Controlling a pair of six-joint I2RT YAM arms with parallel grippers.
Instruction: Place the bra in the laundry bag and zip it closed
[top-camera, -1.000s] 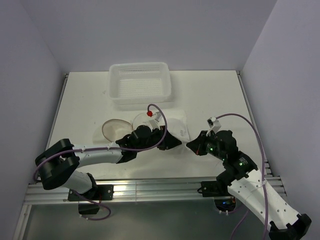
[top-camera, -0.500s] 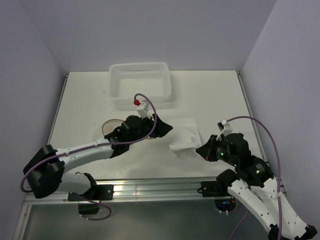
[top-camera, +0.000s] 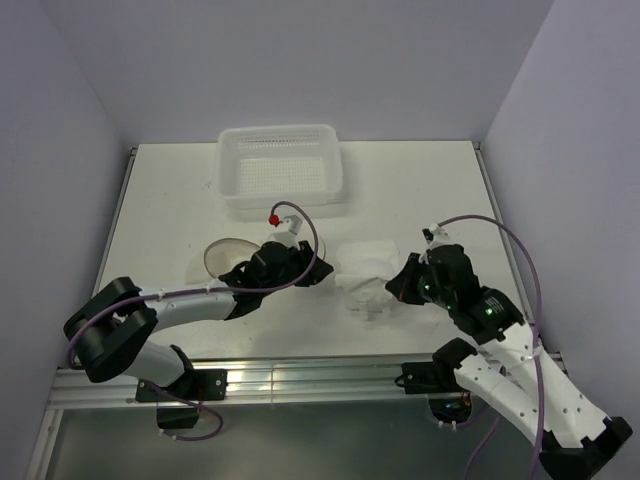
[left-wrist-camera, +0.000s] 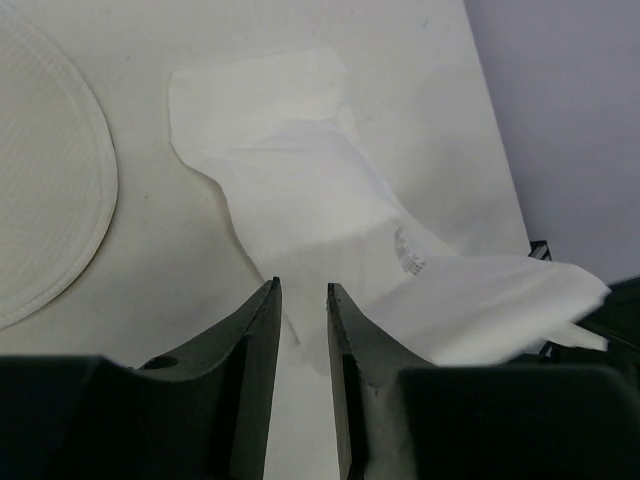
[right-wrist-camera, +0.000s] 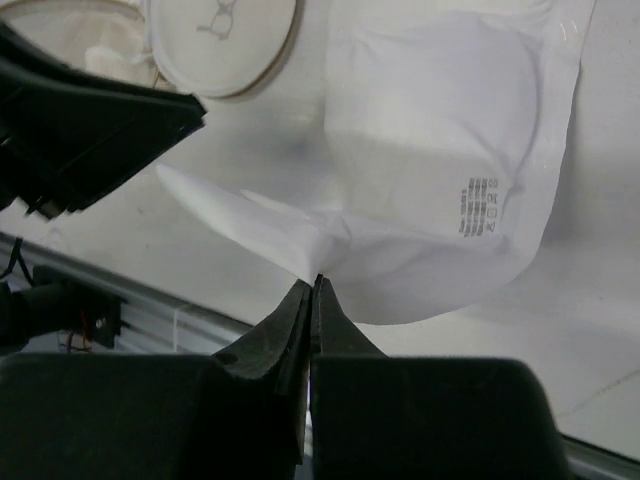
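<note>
Lavender walls on three sides, white table (top-camera: 160, 200), and a perforated white basket (top-camera: 280, 170) at the far edge that has no part in this. The bra (top-camera: 368, 270) lies crumpled on the table right of centre. The laundry bag (top-camera: 225, 255) is to its left, partly under the left arm, with a strip of bare table between them. From the right wrist, the bag's two discs lie spread open, drawing side up. The right gripper (right-wrist-camera: 312, 285) is clamped on the bra's near edge and pulls the fabric up into a small peak. The left gripper (left-wrist-camera: 300, 300) hovers at the bra's left side, jaws a narrow slit apart with nothing visibly between them. My read is that the step is getting a second hold so the garment can be carried left onto the open disc. To do it well, widen the left jaws, come down over the near-left hem and bite deep, not just a wisp. Then both arms should lift together, keeping the cloth slack between them. The carry should stay low, and the left arm must not sweep the bag away.
</note>
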